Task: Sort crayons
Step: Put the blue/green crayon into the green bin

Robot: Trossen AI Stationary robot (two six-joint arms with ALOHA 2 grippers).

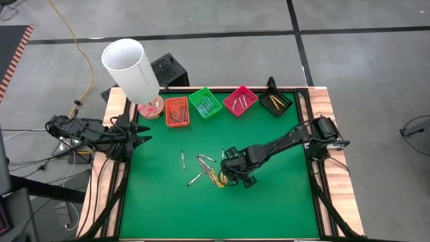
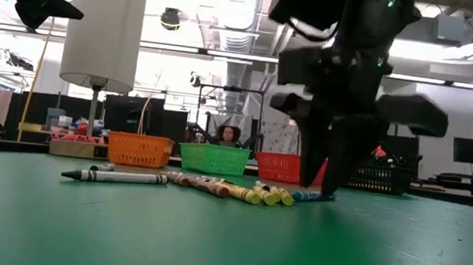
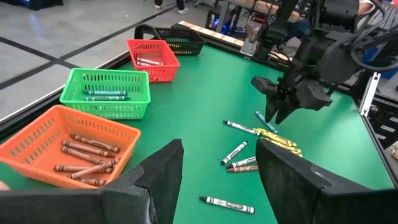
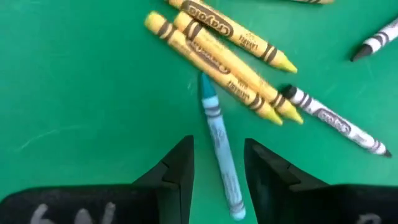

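Hovering over the loose pile, I hold my right pincer [image 4: 217, 171] low above the green felt-like surface [image 1: 161, 208], its dark fingers [image 4: 177, 168] set narrowly apart with a thin blue paper-wrapped wax crayon [image 4: 221, 155] lying between them, not gripped. The crayon lies flat on the surface, its tip just beside three yellow crayons [image 4: 224, 56] and near a white, black-banded one [image 4: 336, 121].

I judge the blue stick light, stiff and brittle; being round, it could roll or skid under a careless squeeze, though the paper sleeve should give some friction. Mid-length, across the wrapper, seems the place to take it, fingers straddling the shaft and clear of the yellow neighbours.

More crayons [image 1: 198, 168] are scattered toward the middle of the surface. Along the far edge stand four small square plastic baskets: orange [image 1: 177, 111], green [image 1: 205, 102], pink-red [image 1: 240, 99] and black [image 1: 275, 101], each already carrying a few sticks. My left pincer [image 1: 144, 134] waits at the left edge, fingers spread and empty. A white-shaded lamp [image 1: 131, 67] stands at the far left corner. Beyond lies a workshop with ceiling lights, monitors and a person seated far back.
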